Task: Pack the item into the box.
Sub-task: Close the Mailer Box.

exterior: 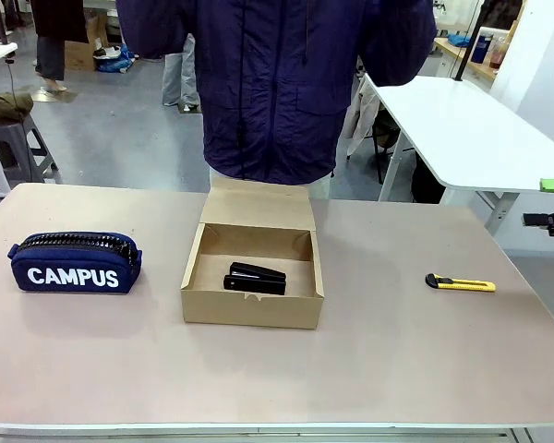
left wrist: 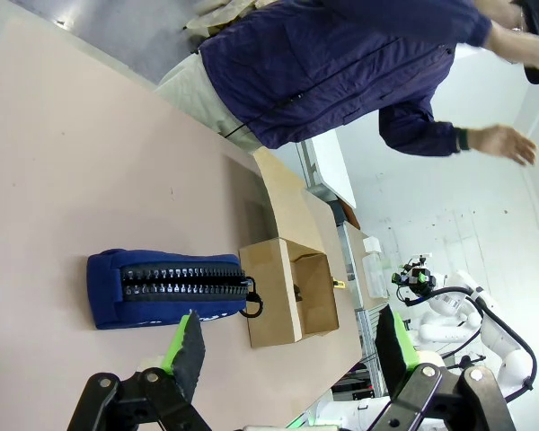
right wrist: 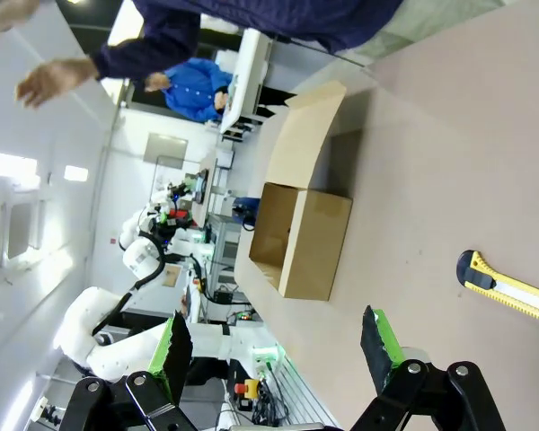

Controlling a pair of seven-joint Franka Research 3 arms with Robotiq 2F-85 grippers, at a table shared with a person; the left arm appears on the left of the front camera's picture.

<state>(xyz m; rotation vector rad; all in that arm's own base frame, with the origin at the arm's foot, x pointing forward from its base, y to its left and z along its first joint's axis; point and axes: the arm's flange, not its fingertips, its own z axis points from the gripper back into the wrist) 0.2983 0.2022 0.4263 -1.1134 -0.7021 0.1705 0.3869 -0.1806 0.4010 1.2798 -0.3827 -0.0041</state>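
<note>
The left gripper [left wrist: 289,355] hangs wide open and empty above the table [exterior: 92,369], its green-padded fingers spread. It is held low and well back from the work, looking along the tabletop. Ahead of its left finger, mostly outside the lines of its two fingers, lies the case [left wrist: 162,287] with its zip facing the camera. The box [exterior: 249,312] sits beyond the case and a little toward the far finger, well out of reach. The stapler [exterior: 255,278] already lies flat on the box floor, toward the front wall and clear of both grippers, so the main part of the packing looks done. The lid [exterior: 263,203] stands open at the back. If the box is to be shut, folding it down is what is left. Behind the box stands the person [exterior: 277,83], with both hands raised off the table and touching nothing. Farther right the knife [right wrist: 508,292] lies flat on the table, ahead of the right gripper [right wrist: 277,350] and just off its one finger. The box lies farther ahead of this gripper, roughly between its fingers' lines. This gripper is also fully open and holds nothing. In the front view it sits at the right border, out past the table's edge, level and withdrawn like the left one.
</note>
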